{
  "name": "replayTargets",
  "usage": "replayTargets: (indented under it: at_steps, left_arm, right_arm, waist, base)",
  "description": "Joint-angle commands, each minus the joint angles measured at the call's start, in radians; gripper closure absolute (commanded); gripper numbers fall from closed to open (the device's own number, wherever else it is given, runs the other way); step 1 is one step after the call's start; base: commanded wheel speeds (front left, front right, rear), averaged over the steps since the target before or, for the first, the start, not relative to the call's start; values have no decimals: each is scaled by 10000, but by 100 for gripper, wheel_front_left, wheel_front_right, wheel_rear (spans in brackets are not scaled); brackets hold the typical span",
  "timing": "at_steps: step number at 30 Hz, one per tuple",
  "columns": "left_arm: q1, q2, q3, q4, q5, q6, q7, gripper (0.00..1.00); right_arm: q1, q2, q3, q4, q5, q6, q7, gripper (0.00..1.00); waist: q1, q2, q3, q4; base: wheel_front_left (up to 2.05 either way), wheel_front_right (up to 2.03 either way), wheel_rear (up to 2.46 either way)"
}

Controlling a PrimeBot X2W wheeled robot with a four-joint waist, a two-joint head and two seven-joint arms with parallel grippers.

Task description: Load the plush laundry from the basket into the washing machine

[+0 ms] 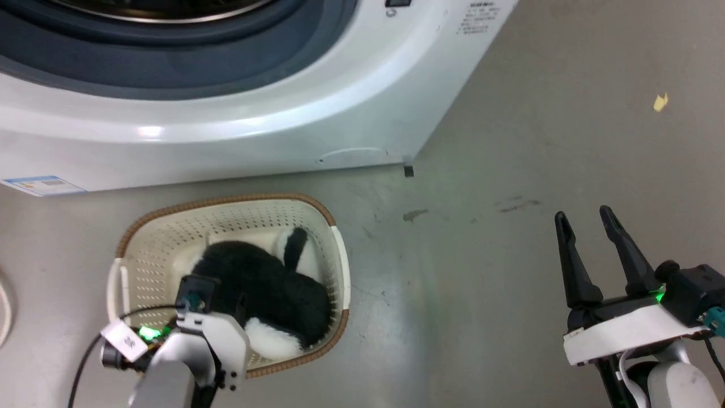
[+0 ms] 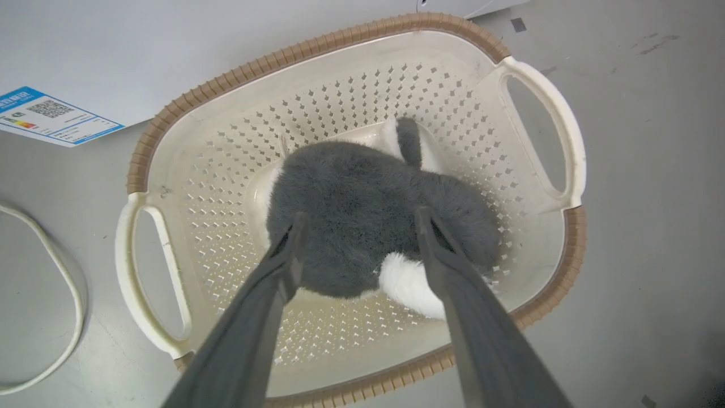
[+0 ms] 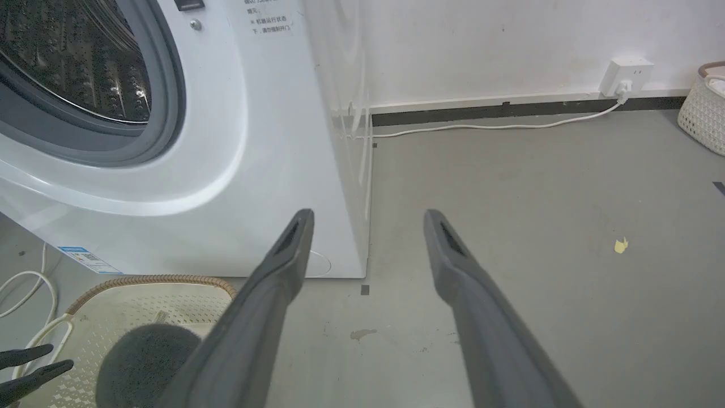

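Note:
The black-and-white plush laundry point(image 1: 266, 289) lies curled in the cream basket point(image 1: 226, 201), which stands on the floor just in front of the washing machine point(image 1: 351, 96). In the left wrist view my left gripper point(image 2: 359, 218) is open, pointing down over the plush laundry point(image 2: 362, 181), one finger on each side of its black back. Whether the tips touch the fur I cannot tell. My right gripper point(image 1: 589, 218) is open and empty above bare floor, well to the right of the basket. The right wrist view shows the washing machine's open steel drum point(image 3: 73, 62).
A white cable point(image 2: 62, 272) loops on the floor to the left of the basket point(image 2: 317, 48). A wall socket point(image 3: 626, 76) with a cord sits on the wall to the right of the machine, and another white basket point(image 3: 705, 107) stands at the far right. A yellow scrap point(image 1: 660, 102) lies on the grey floor.

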Motion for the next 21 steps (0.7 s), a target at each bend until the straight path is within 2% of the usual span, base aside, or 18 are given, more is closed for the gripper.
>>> replayTargets:
  at_steps: [1,12,21]
  left_arm:
    - [-315,117,-61,221,-62,-79,54,0]
    - [-1661,779,-620,1367,145,63,743,0]
    - [-2639,1090,-1036,2445,131,-45,2091,0]
  right_arm:
    - [-248,-4,9,2,130,-5,-101,0]
    - [-587,-4,114,-2,569,-6,-330,0]
    - [-742,-5,136,-35,884,-7,-517,0]
  waist:
    - [-1,-1,213,-158]
    - [-1,-1,1249,-685]
    - [-1,-1,2003,-1014]
  base:
    - [0,0,0]
    - [0,0,0]
    - [0,0,0]
